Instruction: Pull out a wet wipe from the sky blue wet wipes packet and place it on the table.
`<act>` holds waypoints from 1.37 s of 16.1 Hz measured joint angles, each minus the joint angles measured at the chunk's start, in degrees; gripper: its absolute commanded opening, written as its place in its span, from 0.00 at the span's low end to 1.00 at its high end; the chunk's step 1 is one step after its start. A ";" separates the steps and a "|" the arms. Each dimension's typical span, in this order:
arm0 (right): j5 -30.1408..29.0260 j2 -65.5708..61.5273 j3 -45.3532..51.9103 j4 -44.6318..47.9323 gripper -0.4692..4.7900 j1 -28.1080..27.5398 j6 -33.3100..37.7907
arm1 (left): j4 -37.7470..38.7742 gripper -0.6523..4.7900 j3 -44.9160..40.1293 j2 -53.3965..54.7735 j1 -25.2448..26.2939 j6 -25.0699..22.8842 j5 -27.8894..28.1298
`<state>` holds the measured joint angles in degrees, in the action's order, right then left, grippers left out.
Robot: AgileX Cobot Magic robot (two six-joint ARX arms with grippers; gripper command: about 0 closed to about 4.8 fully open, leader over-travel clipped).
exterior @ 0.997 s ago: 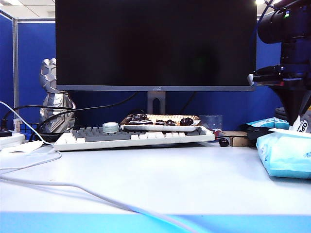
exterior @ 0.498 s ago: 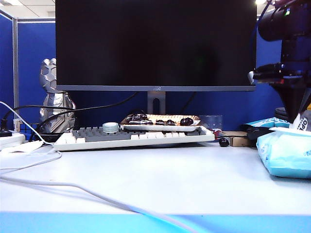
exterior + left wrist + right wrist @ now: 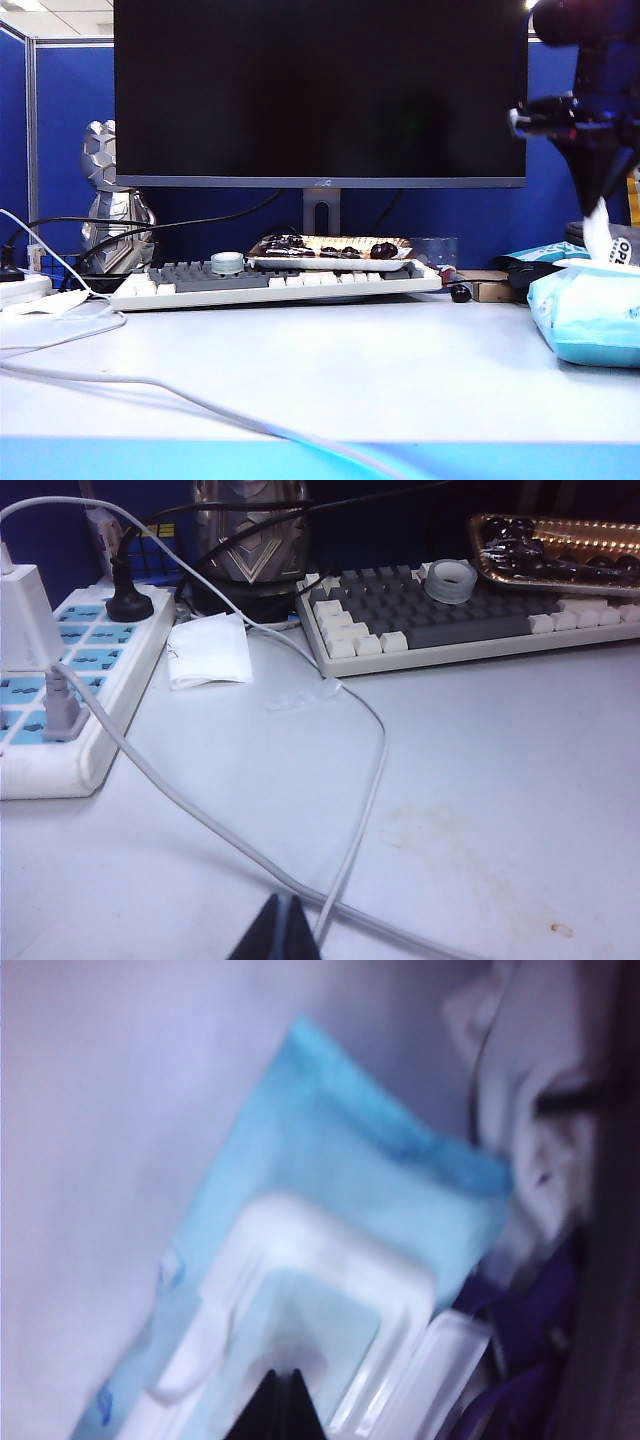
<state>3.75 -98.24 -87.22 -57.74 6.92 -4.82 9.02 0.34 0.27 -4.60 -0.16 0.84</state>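
The sky blue wet wipes packet [image 3: 585,315] lies on the table [image 3: 350,370] at the far right, its white lid frame [image 3: 330,1260] flipped open. My right gripper [image 3: 601,203] hangs above it, shut on the top of the wet wipe [image 3: 597,230], a white strip stretching up out of the packet's opening. In the blurred right wrist view the shut tips [image 3: 283,1375] sit over the opening of the packet [image 3: 340,1160]. My left gripper [image 3: 283,900] is shut and holds nothing, low over the table [image 3: 500,780] near crossing grey cables [image 3: 350,810].
A monitor [image 3: 320,90] stands at the back with a keyboard [image 3: 270,282] and a tray of dark snacks [image 3: 330,250] before it. A power strip [image 3: 60,690], a white scrap [image 3: 208,650] and a silver figure [image 3: 110,200] are at the left. A smaller light blue packet [image 3: 545,252] lies behind the packet.
My right gripper has risen above the packet, drawing the wet wipe further up out of the opening. The left gripper has not moved.
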 measured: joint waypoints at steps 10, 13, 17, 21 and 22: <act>-3.54 0.31 -9.66 -0.39 0.09 0.04 -0.15 | 0.00 0.11 0.00 0.00 0.00 0.00 0.00; -9.94 0.37 -15.43 -0.92 0.09 0.35 -0.11 | 0.00 0.11 0.00 0.00 0.00 0.00 0.00; -24.48 0.48 -18.12 -0.57 0.09 3.23 0.31 | 0.00 0.11 0.00 0.00 0.00 0.00 0.00; -31.56 -0.52 -18.10 -0.52 0.09 9.88 0.28 | 0.00 0.11 0.00 0.00 0.00 0.00 0.00; -31.58 -0.85 -18.10 -0.15 0.09 11.15 0.28 | 0.00 0.11 0.00 0.00 0.00 0.00 0.00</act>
<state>-27.83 -99.09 -105.32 -57.89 18.06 -4.54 9.02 0.34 0.27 -4.60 -0.16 0.84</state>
